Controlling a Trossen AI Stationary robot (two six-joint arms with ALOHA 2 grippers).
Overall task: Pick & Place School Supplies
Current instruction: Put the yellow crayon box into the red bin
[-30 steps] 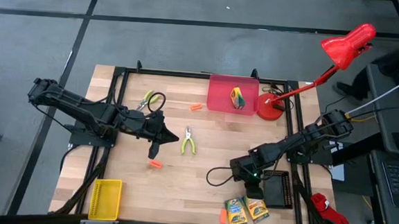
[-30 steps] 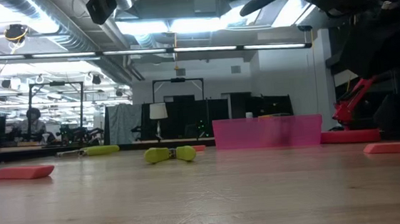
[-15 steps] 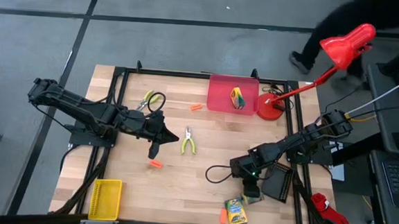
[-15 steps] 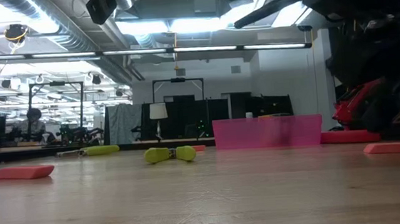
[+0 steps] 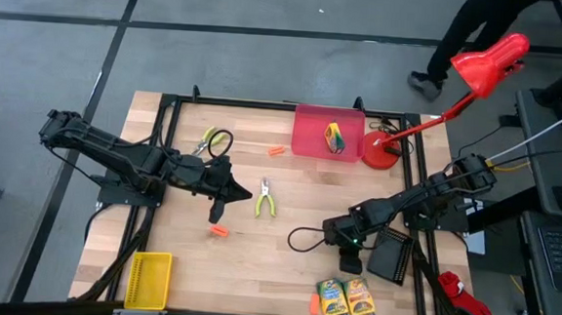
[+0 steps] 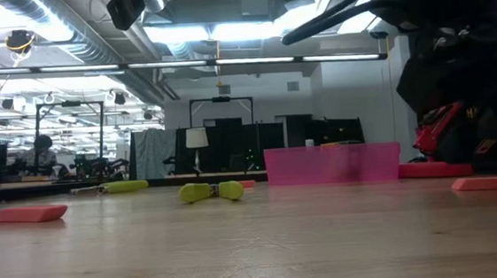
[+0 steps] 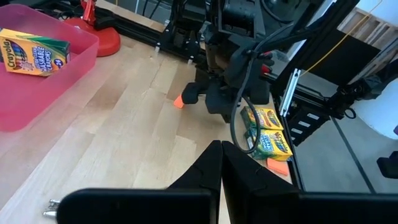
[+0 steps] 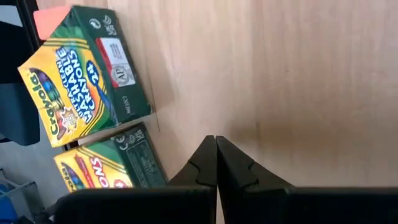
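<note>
Two green-and-yellow crayon boxes (image 5: 332, 299) (image 5: 361, 299) lie flat side by side at the table's near edge, with an orange stick (image 5: 313, 304) beside them. A third box (image 5: 335, 137) stands in the red bin (image 5: 305, 139). My right gripper (image 5: 351, 264) is shut and hovers just beyond the two boxes (image 8: 81, 74), over bare wood. My left gripper (image 5: 217, 210) is shut at the table's middle left. It sits between the pliers (image 5: 266, 198) and another orange stick (image 5: 220, 231). A second pair of pliers (image 5: 211, 139) and a third stick (image 5: 276, 150) lie toward the far edge.
A black bin (image 5: 389, 255) sits askew right beside my right arm. A yellow bin (image 5: 148, 278) stands at the near left corner. A red desk lamp's base (image 5: 381, 152) stands next to the red bin. A person (image 5: 464, 37) walks beyond the far right corner.
My right gripper dipped toward the crayon boxes, covering one from above, then drew back toward the far edge and a little left. The black bin beside it turned askew. The right-hand crayon box now lies a little straighter. A person walked in at the far right.
</note>
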